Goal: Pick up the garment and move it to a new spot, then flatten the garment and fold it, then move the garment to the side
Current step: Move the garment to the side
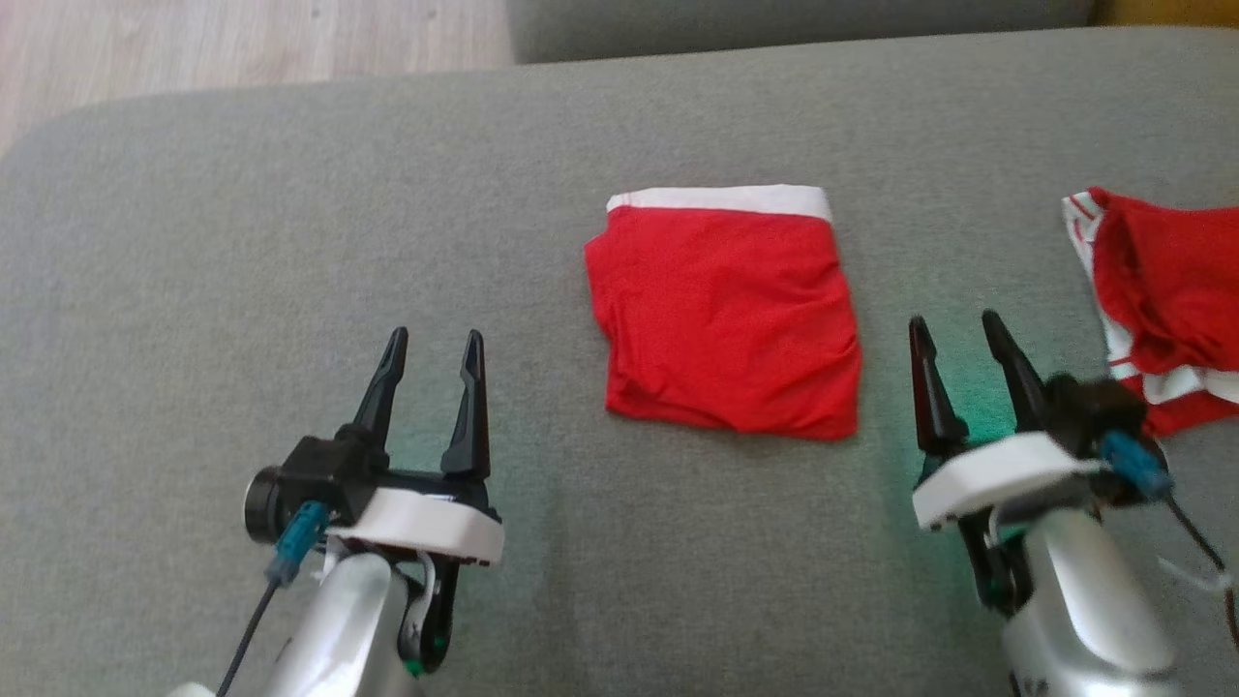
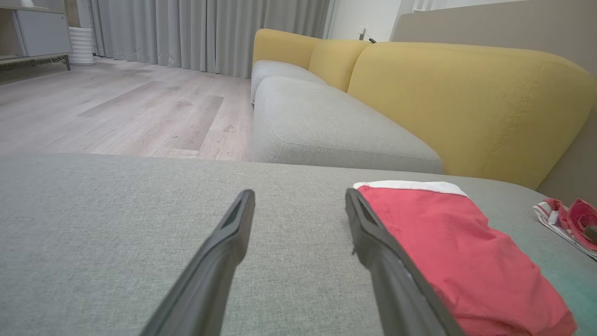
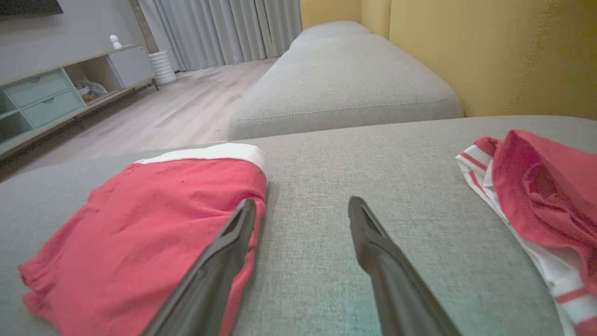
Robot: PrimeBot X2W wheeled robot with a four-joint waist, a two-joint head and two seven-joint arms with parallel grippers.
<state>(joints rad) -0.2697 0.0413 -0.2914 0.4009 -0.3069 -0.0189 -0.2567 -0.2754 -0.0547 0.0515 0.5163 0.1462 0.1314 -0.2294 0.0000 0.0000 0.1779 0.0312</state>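
Jaws of the 2 grippers stand wide apart, holding nothing. The left gripper hovers over the grey sofa cushion, well left of the folded red garment. The right gripper is just right of it. 1 crumpled red-and-white garment lies further right.

- The striped garment is being cut off by the head view's right edge, and its lower corner is being covered by the right gripper.
- In the left wrist view, the near side of the folded garment is being hidden behind a finger of the left gripper.
- A white ornament on the cabinet is being shown too small to be identified.
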